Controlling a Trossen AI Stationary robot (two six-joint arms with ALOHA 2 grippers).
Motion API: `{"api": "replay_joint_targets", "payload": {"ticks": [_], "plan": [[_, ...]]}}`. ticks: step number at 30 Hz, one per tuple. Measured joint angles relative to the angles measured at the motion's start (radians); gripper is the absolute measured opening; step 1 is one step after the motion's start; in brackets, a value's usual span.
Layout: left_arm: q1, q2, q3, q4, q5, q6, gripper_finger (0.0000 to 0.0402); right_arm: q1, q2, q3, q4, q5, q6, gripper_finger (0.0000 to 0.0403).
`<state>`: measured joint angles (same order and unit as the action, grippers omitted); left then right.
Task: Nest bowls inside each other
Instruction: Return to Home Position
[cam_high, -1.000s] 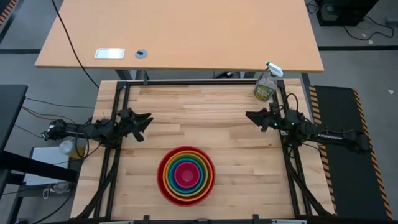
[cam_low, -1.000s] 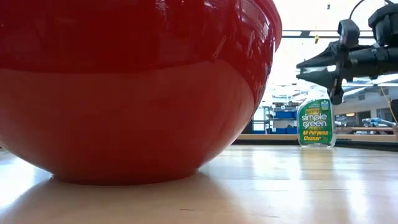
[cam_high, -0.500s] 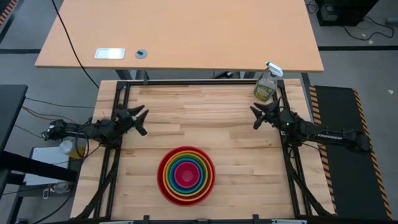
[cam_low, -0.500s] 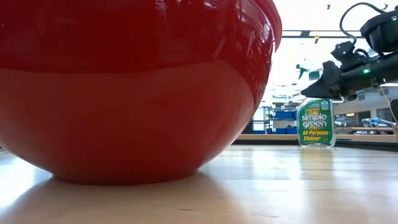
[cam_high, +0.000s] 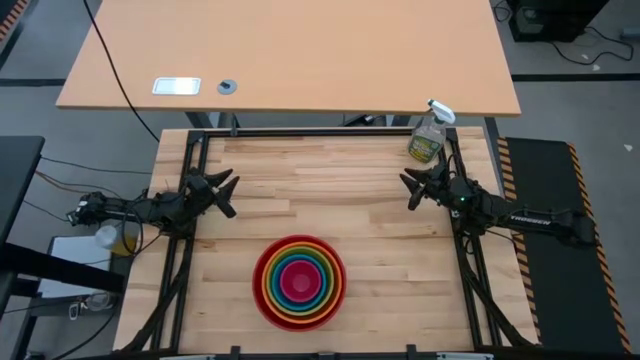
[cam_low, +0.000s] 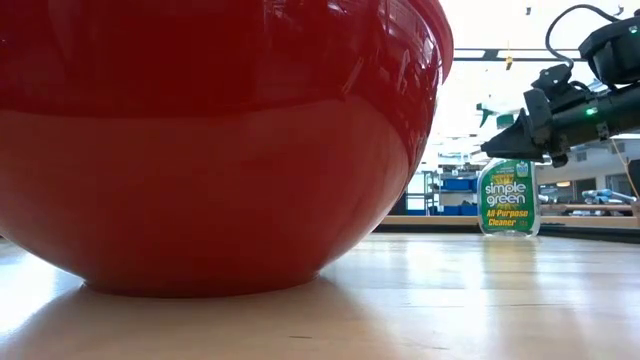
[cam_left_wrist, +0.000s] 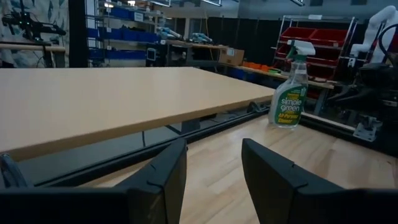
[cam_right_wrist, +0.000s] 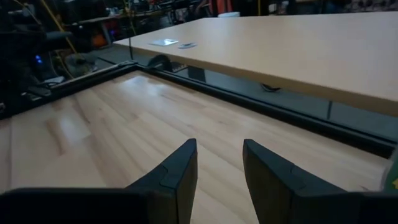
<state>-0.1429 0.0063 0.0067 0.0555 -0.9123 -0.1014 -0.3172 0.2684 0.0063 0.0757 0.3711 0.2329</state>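
Note:
The bowls (cam_high: 299, 281) stand nested in one stack near the table's front middle: red outermost, then orange, yellow, green and blue, with pink innermost. In the low view the red bowl's wall (cam_low: 200, 140) fills the left, its base resting on the table. My left gripper (cam_high: 226, 190) hovers open at the table's left edge, far-left of the stack; its fingers (cam_left_wrist: 165, 180) have nothing between them. My right gripper (cam_high: 410, 187) hovers open at the right edge, near the spray bottle, with nothing between its fingers (cam_right_wrist: 177, 174).
A clear spray bottle (cam_high: 428, 135) with a green label stands at the table's far right corner, just beyond my right gripper (cam_low: 492, 150). A light wooden desk (cam_high: 290, 60) lies past the far edge. Bare wooden tabletop (cam_high: 320, 190) stretches between the two grippers.
Both grippers have rolled about their own pointing lines while staying at their table edges. My left gripper has swung slightly toward the far edge. My right gripper has tipped down a little. The stack of bowls has kept still.

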Motion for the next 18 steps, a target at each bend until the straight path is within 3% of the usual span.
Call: {"api": "replay_joint_targets", "payload": {"ticks": [18], "plan": [[0.0, 0.0, 0.0, 0.0, 0.0, 0.0, 0.0156, 0.0, 0.0, 0.0, 0.0, -0.007, 0.0, 0.0137]]}}
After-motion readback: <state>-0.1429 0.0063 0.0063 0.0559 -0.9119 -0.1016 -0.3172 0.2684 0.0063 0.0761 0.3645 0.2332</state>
